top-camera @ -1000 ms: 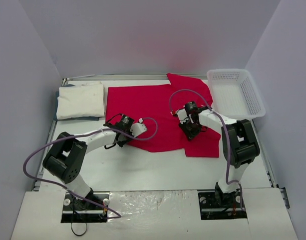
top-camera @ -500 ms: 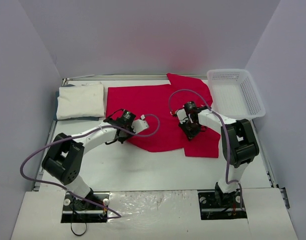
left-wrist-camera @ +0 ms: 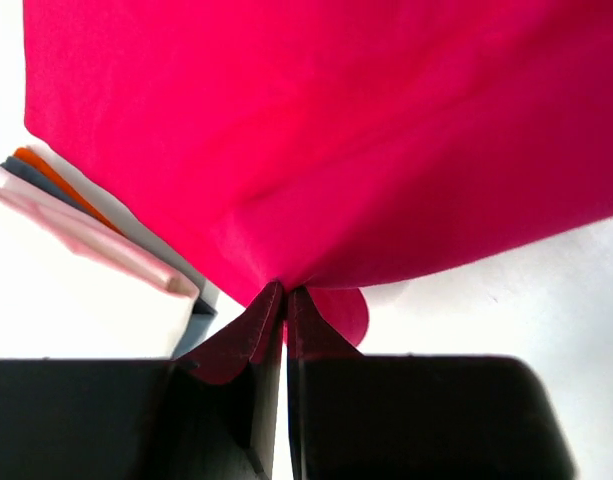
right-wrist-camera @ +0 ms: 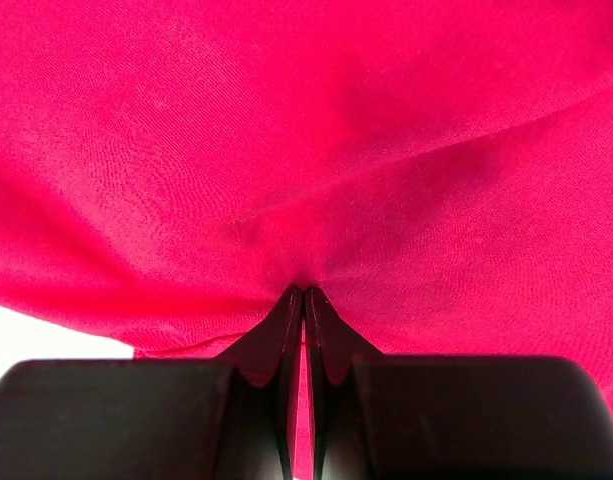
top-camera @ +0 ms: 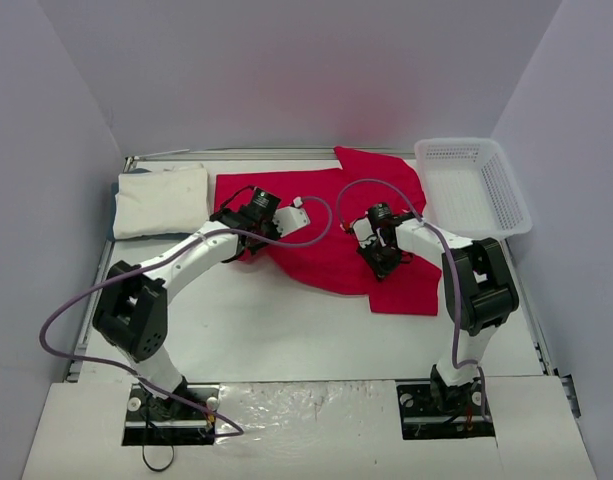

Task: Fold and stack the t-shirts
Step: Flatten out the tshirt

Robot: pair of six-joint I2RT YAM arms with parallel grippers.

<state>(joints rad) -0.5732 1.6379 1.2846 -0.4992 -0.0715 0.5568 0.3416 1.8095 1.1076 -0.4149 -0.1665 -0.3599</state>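
The red t-shirt lies spread across the back middle of the table, its near-left hem lifted and pulled toward the back. My left gripper is shut on that hem; in the left wrist view red cloth fans out from the pinched tips. My right gripper is shut on the red t-shirt further right, and its wrist view shows cloth gathered at the closed tips. The white t-shirt rests folded at the back left, seen also as a pale stack in the left wrist view.
A white mesh basket stands at the back right corner. Purple cables loop over both arms. The table's white surface stretches in front of the shirt. Grey walls enclose the back and both sides.
My left gripper closed on the red shirt's near-left hem and carried it back and to the right, folding that edge over. My right gripper shut on the cloth and stayed in place.
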